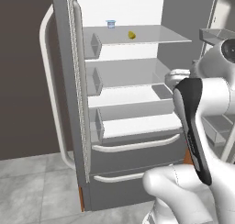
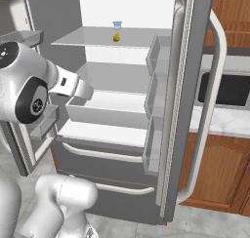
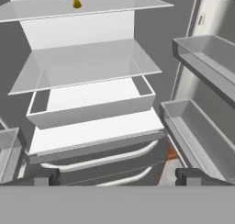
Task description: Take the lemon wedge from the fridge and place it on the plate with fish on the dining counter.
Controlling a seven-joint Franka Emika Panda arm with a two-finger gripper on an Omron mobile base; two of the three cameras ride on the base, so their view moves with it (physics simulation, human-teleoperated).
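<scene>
The fridge [image 1: 137,159] stands with both doors swung open, showing a white interior and glass shelves. The tiny yellow lemon wedge [image 1: 131,35] [image 2: 116,37] [image 3: 76,2] lies on the top glass shelf, just in front of a small pale blue cup [image 1: 110,24]. My gripper [image 3: 119,177] is open and holds nothing. It faces into the fridge at about middle-shelf height, well below and short of the wedge. In the right base view my hand [image 2: 78,88] reaches in from the left. The plate with fish and the dining counter are out of view.
Door bins [image 3: 202,58] line the open right door, close to my hand. The left door [image 1: 64,81] with its long curved handle stands open too. Two drawers [image 2: 107,168] sit below the shelves. Wooden cabinets [image 2: 219,168] and a dark appliance [image 2: 222,88] lie right of the fridge.
</scene>
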